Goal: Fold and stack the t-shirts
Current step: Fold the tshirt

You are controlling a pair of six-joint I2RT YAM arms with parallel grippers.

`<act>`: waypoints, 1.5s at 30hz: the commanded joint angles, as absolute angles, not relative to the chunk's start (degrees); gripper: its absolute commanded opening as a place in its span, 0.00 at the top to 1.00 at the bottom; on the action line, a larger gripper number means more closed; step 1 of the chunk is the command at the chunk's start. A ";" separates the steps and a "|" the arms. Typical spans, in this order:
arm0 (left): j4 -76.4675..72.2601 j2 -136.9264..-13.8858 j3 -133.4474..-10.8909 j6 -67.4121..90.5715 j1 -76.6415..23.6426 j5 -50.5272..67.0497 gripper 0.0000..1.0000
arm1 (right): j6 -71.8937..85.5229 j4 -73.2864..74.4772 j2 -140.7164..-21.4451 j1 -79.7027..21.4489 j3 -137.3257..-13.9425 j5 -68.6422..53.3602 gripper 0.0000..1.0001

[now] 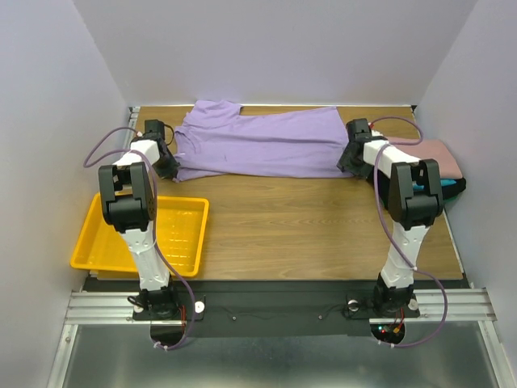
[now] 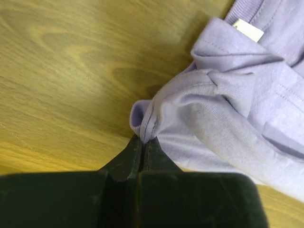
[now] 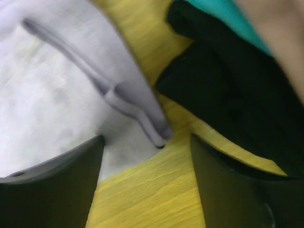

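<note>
- Step in hand: taking hold of both ends of the purple shirt [image 1: 258, 145], which lies flat on the desk [image 1: 307, 226] between the two grippers. This is judged to be the approach to its next fold, since the shirt is already doubled lengthwise.
- At the left gripper [image 2: 142, 142], the jaws are pressed together on a bunched ridge of cloth at the collar end. The neck label [image 2: 249, 29] lies beyond the fingertips and to their right.
- At the right gripper [image 3: 146, 142], the jaws stand wide apart and hold nothing. The hem corner lies on the desk between them, just ahead of the fingertips.
- Next move, as judged: the right gripper must come down and pinch that corner. Both grippers then lift together and carry the edge over. A one-sided pull would likely drag the cloth askew.
- Already folded, just to the right of the right gripper: the black shirt [image 3: 228, 95] is nearest, with the teal shirt [image 3: 213, 9] and pink shirt [image 3: 275, 28] beyond. The pink one is uppermost as seen from above.
- The tray [image 1: 184, 234] is yellow and sits just on the near side of the left gripper. Nothing lies in the part that shows, and the left arm hides the rest.
</note>
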State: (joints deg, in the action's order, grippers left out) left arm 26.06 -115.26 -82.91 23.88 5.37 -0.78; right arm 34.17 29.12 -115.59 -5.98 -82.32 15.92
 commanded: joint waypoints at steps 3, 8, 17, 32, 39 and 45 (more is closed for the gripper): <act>27.86 -114.35 -86.92 23.73 6.42 -3.86 1.00 | 35.77 29.27 -119.35 -5.80 -86.57 15.56 0.73; 30.84 -112.77 -88.77 23.12 6.42 -5.88 1.00 | 34.46 29.27 -117.26 -5.89 -87.28 15.12 0.99; 36.91 -109.08 -90.88 24.43 8.17 -7.11 1.00 | 33.13 36.02 -110.92 -5.89 -87.71 16.95 1.00; 42.89 -110.66 -87.10 27.68 9.58 -10.19 0.99 | 33.84 42.89 -117.16 -5.45 -86.84 10.90 0.72; 45.17 -107.76 -89.81 28.65 9.49 -11.07 0.27 | 30.42 43.07 -114.44 -5.54 -90.35 8.80 0.19; 45.44 -106.43 -94.83 28.83 7.83 -10.29 0.22 | 26.46 42.54 -113.03 -5.54 -92.46 2.91 0.00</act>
